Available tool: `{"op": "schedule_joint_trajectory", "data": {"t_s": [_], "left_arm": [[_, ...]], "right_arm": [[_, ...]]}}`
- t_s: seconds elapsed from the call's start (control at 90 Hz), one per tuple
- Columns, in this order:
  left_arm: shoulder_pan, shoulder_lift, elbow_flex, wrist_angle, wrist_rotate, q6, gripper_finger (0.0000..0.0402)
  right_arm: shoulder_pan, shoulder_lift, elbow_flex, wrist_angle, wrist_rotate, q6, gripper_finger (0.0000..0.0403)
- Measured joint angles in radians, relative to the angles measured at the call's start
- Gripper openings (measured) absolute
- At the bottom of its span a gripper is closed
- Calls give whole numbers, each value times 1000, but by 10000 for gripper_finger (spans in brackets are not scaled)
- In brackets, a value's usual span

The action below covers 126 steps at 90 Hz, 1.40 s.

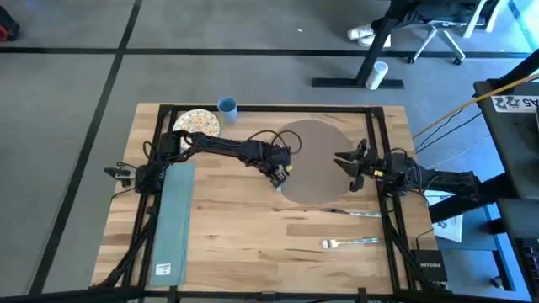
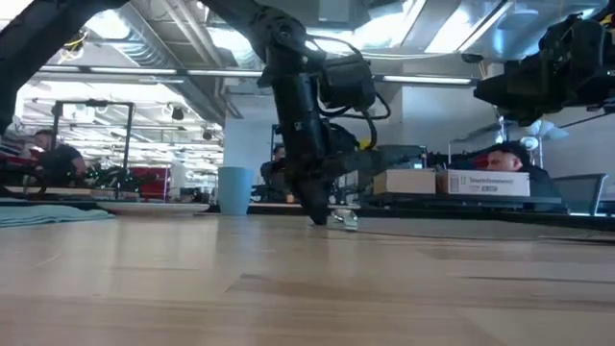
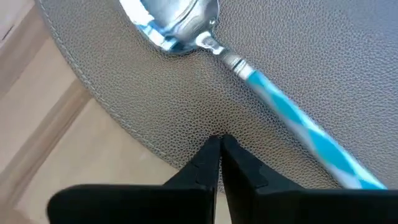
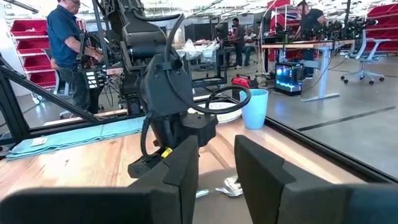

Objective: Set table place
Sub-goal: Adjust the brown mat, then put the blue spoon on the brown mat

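High view, round grey-brown place (image 1: 324, 147) on table (image 1: 253, 227), left tool (image 1: 280, 172) seemingly closed

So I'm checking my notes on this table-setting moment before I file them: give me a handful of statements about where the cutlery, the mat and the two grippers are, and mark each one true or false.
1. A spoon with a blue-and-white handle lies on the round placemat. True.
2. The left gripper is wide open above the plate. False: its fingers are shut, and it is low at the placemat's edge, by the spoon.
3. The right gripper holds a fork. False: it is open and empty, at the placemat's right edge.
4. A fork lies on the bare table, off the placemat. True.
5. The blue cup stands on the placemat. False: it stands at the table's far edge, near the patterned plate.
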Motion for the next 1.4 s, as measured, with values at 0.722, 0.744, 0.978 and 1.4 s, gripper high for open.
{"op": "schedule_joint_trajectory", "data": {"t_s": [0.722, 0.744, 0.978, 1.4], "left_arm": [[-27, -96, -12, -195, -75, -6, 0], [-31, -103, -12, -191, -79, -4, 0], [-61, -180, -10, -170, -135, -4, 0], [-160, -420, -116, 170, -227, 167, 0]], "right_arm": [[0, 0, 0, -3, -19, 14, 92], [0, 0, 0, -3, -19, 14, 92], [0, 0, 0, -4, -19, 15, 92], [0, 0, 0, -6, -27, 15, 92]]}}
